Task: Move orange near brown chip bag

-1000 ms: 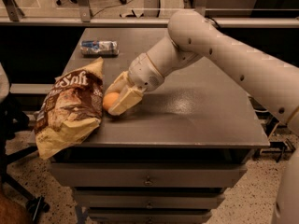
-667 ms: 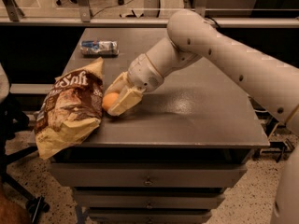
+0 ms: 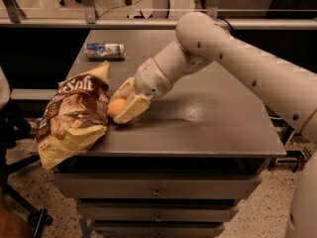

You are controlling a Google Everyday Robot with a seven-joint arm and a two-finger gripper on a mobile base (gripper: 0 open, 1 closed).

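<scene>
The gripper [image 3: 119, 110] is low over the table [image 3: 208, 128], at its front-left area, just beside the bag [image 3: 73, 117]. Its jaws are opening around the orange [image 3: 115, 106], one finger on each side, and appear to be releasing it. The orange is at or just above the table surface, near the bag's right edge; contact between the two cannot be confirmed.

Hazards from this position:

- Roll-away. The orange is round and smooth. If it is off the surface or moving as the jaws open, it is likely to roll, possibly toward the front edge, which is near.
- Bag displacement. The bag overhangs the front-left corner. Further leftward travel could push it off the table.
- Drag on withdrawal. If a finger catches the orange while the gripper retreats, the orange may be pulled away from the bag.
- Crushing of the bag under the lower finger if the gripper descends further left.

The can [image 3: 105, 50] lies well apart at the rear and presents no risk.
</scene>
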